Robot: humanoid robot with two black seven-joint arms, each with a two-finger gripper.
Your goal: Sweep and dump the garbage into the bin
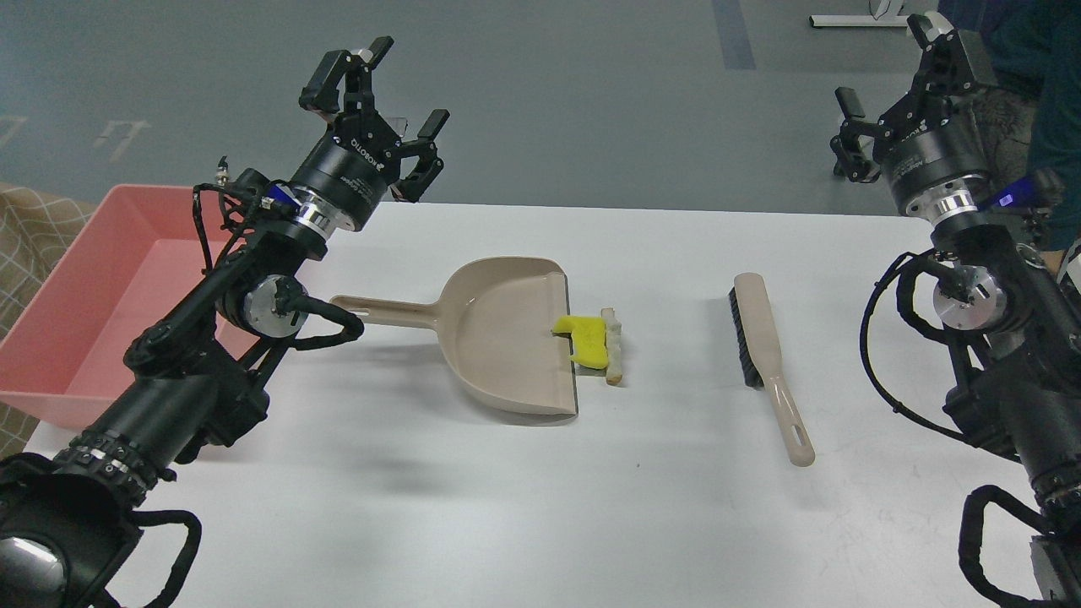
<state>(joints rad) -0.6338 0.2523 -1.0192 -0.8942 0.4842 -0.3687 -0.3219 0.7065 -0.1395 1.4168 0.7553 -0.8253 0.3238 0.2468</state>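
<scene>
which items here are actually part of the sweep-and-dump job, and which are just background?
Job items:
- yellow foam chunk and tan stick, at the dustpan's lip
- beige dustpan
- brush, lying right of the scraps
- pink bin, at the table's left edge

Background:
- checked fabric behind the bin
- white frame on the floor, far right

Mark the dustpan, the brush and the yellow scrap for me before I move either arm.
dustpan (498, 338), head view, on the middle of its scoop.
brush (760, 325), head view, on the beige back above the bristles.
yellow foam scrap (589, 339), head view, on its body at the dustpan's lip.
</scene>
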